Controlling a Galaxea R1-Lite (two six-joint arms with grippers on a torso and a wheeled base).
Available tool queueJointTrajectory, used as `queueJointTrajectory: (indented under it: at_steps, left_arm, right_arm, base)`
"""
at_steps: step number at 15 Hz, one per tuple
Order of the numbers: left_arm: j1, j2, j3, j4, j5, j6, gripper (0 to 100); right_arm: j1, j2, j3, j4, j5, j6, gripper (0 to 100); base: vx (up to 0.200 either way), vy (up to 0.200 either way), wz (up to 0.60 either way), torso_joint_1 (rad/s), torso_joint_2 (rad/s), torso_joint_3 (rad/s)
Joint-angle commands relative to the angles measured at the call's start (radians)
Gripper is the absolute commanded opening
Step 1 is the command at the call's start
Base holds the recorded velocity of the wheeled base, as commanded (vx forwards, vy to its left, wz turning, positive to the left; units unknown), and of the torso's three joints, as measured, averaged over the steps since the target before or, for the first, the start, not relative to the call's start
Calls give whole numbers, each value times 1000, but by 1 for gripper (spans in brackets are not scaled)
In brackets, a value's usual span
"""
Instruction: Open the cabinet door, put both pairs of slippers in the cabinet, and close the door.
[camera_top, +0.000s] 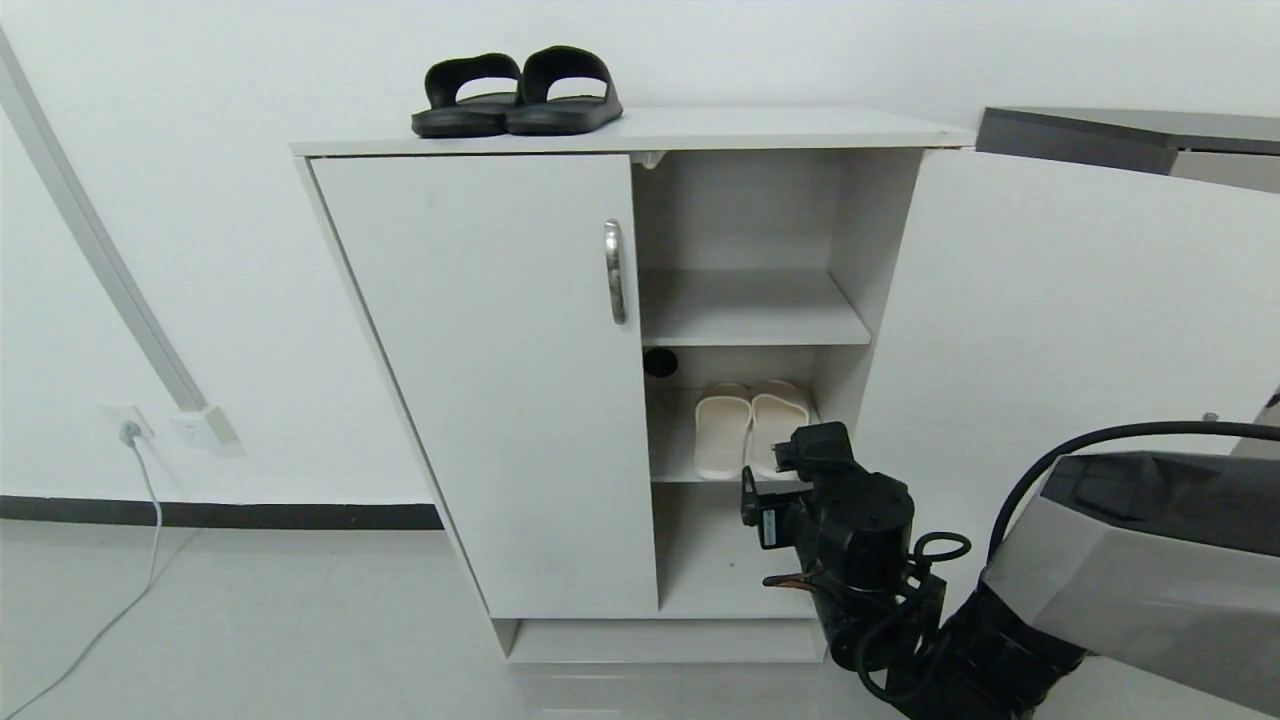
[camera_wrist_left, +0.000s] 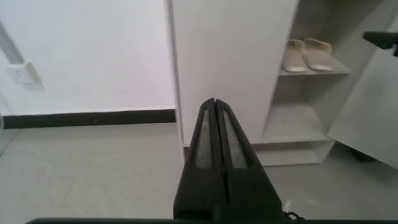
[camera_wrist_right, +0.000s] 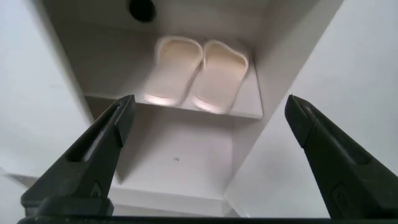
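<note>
No writing, number, label or sign can be read in any view. The cabinet (camera_top: 480, 380), the black slippers (camera_top: 517, 95), the white slippers (camera_top: 750, 428) and the wall socket (camera_top: 126, 424) show plain surfaces with no legible print.

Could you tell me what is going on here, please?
The robot is putting slippers away. The cabinet has its right door open, and the white slippers lie side by side on a shelf inside. The right claw hangs open and empty just in front of them. The black slippers sit on top of the cabinet. The left claw is shut, holding nothing.
</note>
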Motion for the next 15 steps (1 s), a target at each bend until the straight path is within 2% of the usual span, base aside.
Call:
queueJointTrajectory:
  at_steps: [1,14,15]
  left_arm:
    - [0,2,0,-2,-1,0,0]
    - [0,2,0,-2,-1,-2,0]
    - [0,2,0,-2,-1,-2,0]
  right_arm:
    - [6,1,8,-11,1,-4,100]
    - [8,4,66,-99,76,-41,100]
    - [4,4,77,-123,94,-50,100]
  base:
    - [0,200,0,17,2,2]
    - [0,200,0,3,3,3]
    - [0,0,0,0,0,0]
